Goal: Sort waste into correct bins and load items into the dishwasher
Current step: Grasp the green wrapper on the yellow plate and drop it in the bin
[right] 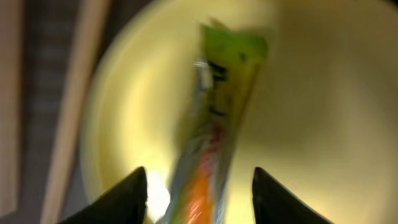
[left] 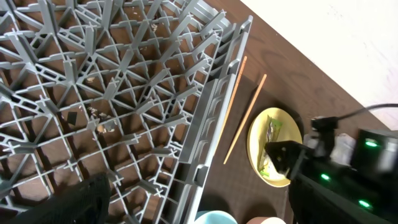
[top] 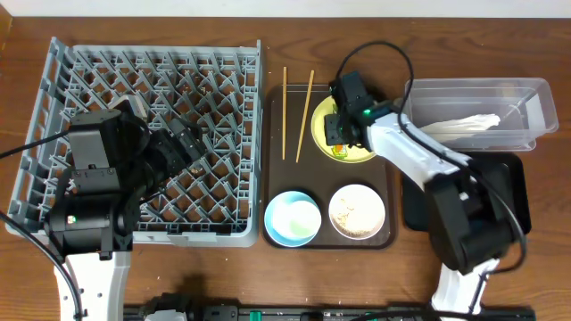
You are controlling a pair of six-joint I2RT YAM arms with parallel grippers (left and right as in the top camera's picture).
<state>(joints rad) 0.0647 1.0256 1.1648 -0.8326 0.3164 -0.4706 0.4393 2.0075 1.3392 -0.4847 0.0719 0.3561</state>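
From overhead, a dark wood-grain tabletop is seen below a pale strip of wall. One grey dish rack lies at left. The left gripper is held over it, jaws spread wide and empty. One brown serving tray carries two chopsticks, one yellow plate, one light-blue bowl and one white bowl of rice scraps. One crumpled tissue lies in the clear tub. One black tray is partly covered by the right arm. The right gripper is held just above the snack wrapper on the plate.

At the left wrist, crumbs are seen scattered on the rack's lattice, and the plate and wrapper lie beyond the chopsticks.

At the right wrist, the wrapper, green above and orange below, is blurred, and its dark print cannot be read. The fingertips are set apart on either side of it, gaps showing, nothing clamped.
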